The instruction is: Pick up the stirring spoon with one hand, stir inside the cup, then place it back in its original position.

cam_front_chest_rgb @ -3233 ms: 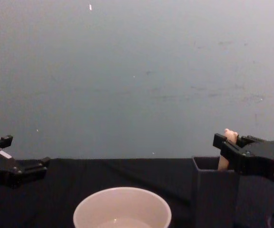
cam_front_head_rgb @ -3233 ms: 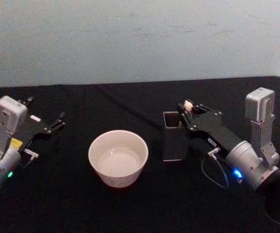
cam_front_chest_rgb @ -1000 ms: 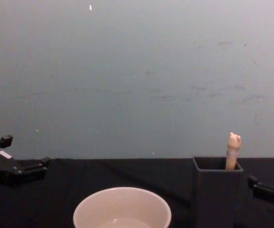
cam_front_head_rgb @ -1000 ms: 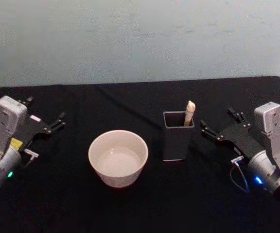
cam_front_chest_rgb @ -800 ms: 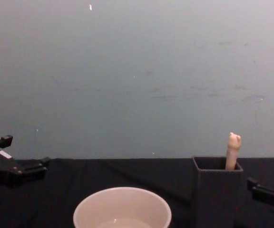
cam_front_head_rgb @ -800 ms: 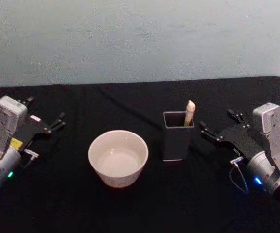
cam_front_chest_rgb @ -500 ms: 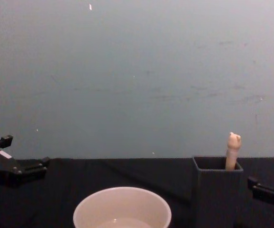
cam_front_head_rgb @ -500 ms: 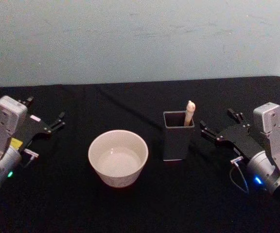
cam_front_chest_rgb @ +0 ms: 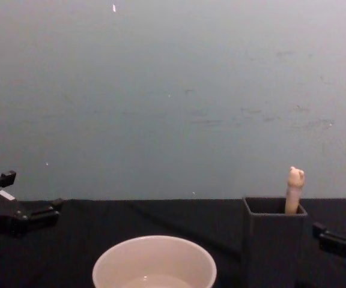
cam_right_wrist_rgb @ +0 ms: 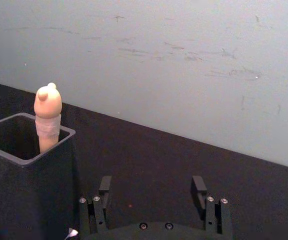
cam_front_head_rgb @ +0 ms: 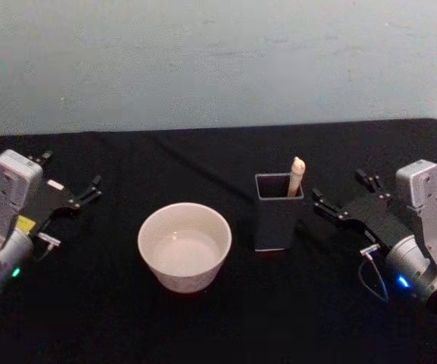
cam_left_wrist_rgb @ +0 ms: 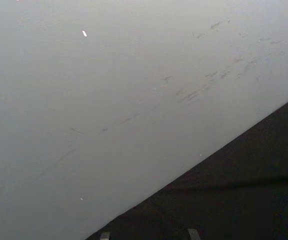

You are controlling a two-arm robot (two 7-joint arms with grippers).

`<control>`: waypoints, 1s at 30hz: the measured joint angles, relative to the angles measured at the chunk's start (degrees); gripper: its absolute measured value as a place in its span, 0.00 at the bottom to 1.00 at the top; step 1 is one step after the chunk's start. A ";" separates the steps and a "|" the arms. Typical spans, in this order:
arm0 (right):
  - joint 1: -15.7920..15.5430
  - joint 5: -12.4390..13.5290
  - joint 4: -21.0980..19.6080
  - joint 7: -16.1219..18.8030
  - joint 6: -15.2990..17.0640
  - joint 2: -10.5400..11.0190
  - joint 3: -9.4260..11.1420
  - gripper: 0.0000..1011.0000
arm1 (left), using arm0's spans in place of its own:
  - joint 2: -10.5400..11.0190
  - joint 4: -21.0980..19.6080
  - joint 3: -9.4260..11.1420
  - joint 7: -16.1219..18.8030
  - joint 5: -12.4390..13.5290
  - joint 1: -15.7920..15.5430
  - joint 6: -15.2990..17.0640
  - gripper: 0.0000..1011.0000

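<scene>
Since three seconds ago my right gripper (cam_front_head_rgb: 345,196) has let go and backed off, fingers spread. Nearest me the cup (cam_front_head_rgb: 184,246) holds nothing I can make out; the stirring spoon (cam_front_head_rgb: 296,176) stands in the holder (cam_front_head_rgb: 276,220); left gripper (cam_front_head_rgb: 70,182) idles splayed

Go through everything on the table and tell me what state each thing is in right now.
stirring spoon: upright in the holder, handle sticking out
holder: upright, holds the spoon
cup: upright, no spoon inside
right gripper: open, beside the holder
left gripper: open, parked at the table's left
</scene>
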 joint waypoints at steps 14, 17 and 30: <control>0.00 0.07 -0.07 0.03 0.00 0.01 0.00 0.99 | 0.00 0.00 0.00 0.00 0.00 0.00 0.00 0.99; 0.00 0.09 -0.07 0.03 0.00 0.01 0.00 0.99 | 0.00 0.00 0.00 0.00 0.00 0.00 0.00 0.99; 0.00 0.08 -0.08 0.02 0.00 0.01 0.00 0.99 | 0.00 0.00 0.00 0.00 0.00 0.00 0.00 0.99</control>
